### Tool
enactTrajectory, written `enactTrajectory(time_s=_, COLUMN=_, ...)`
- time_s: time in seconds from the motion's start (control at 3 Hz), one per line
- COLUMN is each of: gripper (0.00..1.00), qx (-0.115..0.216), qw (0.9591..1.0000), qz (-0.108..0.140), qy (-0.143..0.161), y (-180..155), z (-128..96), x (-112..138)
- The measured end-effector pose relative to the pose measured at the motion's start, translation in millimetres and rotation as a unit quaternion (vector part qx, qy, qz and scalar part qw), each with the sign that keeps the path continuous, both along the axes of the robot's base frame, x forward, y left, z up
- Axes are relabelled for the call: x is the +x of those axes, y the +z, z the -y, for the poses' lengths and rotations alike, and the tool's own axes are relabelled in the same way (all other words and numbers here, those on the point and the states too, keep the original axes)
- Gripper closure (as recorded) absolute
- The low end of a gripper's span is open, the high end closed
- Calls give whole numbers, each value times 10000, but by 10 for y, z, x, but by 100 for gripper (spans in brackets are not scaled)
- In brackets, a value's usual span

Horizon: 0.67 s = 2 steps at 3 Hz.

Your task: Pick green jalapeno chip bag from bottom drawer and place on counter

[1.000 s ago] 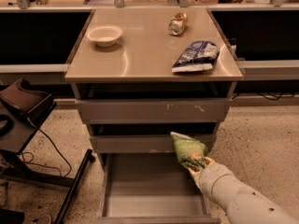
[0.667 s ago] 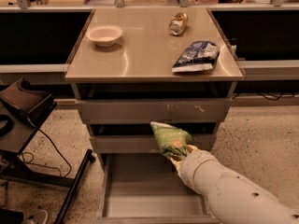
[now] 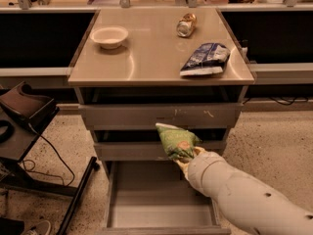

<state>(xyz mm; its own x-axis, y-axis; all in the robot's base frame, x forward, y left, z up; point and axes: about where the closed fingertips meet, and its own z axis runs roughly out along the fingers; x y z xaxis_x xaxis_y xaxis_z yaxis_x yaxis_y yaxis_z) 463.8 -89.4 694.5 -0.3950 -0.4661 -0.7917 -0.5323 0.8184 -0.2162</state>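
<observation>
Reaching in from the lower right on a white arm, with the gripper up in front of the 2nd drawer and above the pulled-out bottom drawer. Clamping the green bag at its lower end with closed fingers. Holding it tilted and clear of the tray below, its upper corner pointing up-left toward the top drawer. Lifted out of the bottom drawer, then, but not on the surface.

Up on that surface, 3 things:
- near the back left corner, a pale bowl;
- by the back edge, right of the middle, a can on its side;
- along the right edge, toward the front right corner, a blue bag lying flat.

Off to the left of the cabinet, a dark side table.
</observation>
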Motion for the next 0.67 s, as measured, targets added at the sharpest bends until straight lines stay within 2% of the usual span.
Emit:
enactTrajectory(time_s=0.33, gripper=100, qx=-18, qw=9995, qz=266, qy=185, y=648, z=-103, x=245)
enactTrajectory(time_s=0.67, gripper=100, qx=29, qw=9965, qz=710, qy=435, y=1748, z=-256, x=394)
